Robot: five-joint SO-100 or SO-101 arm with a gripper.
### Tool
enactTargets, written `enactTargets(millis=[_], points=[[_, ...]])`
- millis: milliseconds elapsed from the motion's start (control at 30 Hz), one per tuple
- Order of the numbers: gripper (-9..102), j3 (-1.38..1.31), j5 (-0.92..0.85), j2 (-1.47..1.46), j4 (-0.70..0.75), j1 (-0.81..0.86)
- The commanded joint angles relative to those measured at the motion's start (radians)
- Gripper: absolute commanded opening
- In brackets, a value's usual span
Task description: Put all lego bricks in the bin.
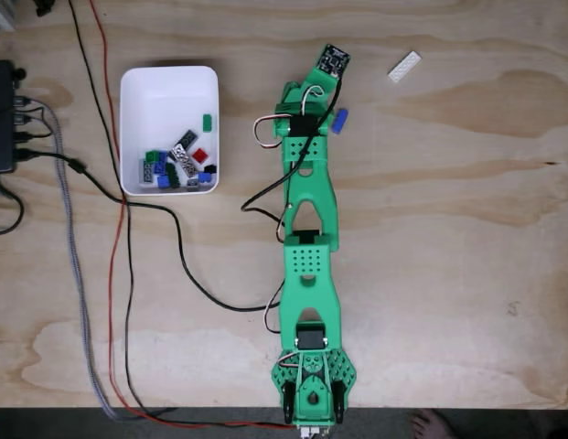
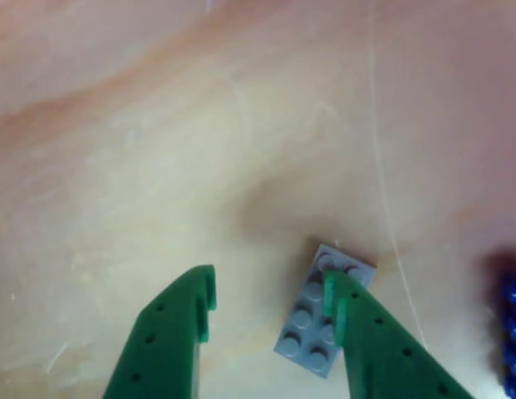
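Pale plywood table (image 1: 466,229), cables trailing along its left side in the fixed view. White bin (image 1: 169,87) near the far-left corner, bricks heaped at its near end. Green gripper (image 2: 270,303) jaws partly open; grey brick (image 2: 312,320) lies flat, studs up, long axis running diagonally, right finger overlapping it. Blue brick (image 1: 339,121) just beside the arm; white plate (image 1: 404,67) angled near the far edge.

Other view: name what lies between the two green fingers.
Bare wood mostly; the grey brick lies at the right finger, partly under its tip. The gripper stands open.
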Motion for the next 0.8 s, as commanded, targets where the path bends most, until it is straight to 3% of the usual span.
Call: enactTargets(millis=[0,267,500,600,767], points=[[15,-0.026,-0.018,0.015,0.037,0.025],[14,-0.017,0.049,0.172,0.172,0.075],[15,0.190,0.057,0.261,0.126,0.086],[17,0.107,0.170,0.250,0.118,0.057],[19,-0.052,0.345,0.301,0.225,0.044]])
